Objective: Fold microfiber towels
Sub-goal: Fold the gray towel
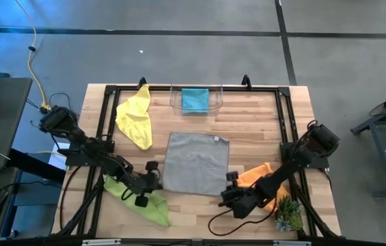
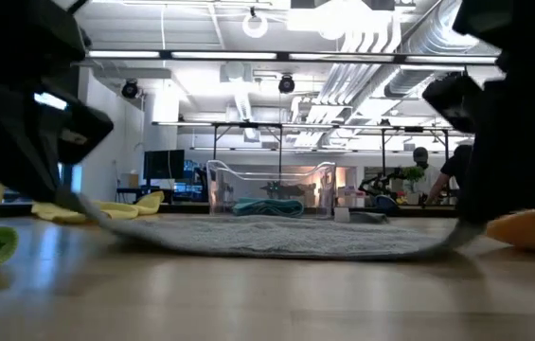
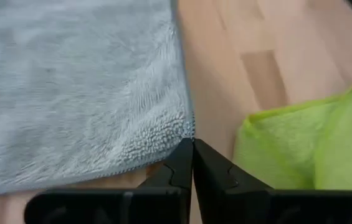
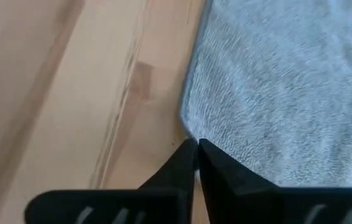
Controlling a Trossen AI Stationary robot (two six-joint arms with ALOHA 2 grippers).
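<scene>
free: bare counter [image 1: 261, 126] right of grey towel [image 1: 196, 162] | blocked: clear bin [image 1: 196, 102] behind it, yellow towel [image 1: 136, 117] far-left, green towel [image 1: 138, 198] and orange towel [image 1: 257, 176] flanking near corners

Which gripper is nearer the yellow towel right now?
Left. The left gripper is shut on the grey towel's near-left corner, just below the yellow towel. The right gripper pinches the grey towel's opposite near corner, farther away.

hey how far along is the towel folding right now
Done: the teal towel lies in the clear bin. In hand: both pincers, left and right, are shut on the near corners of the flat grey towel. Left: yellow, lime green and orange lie rumpled.
</scene>
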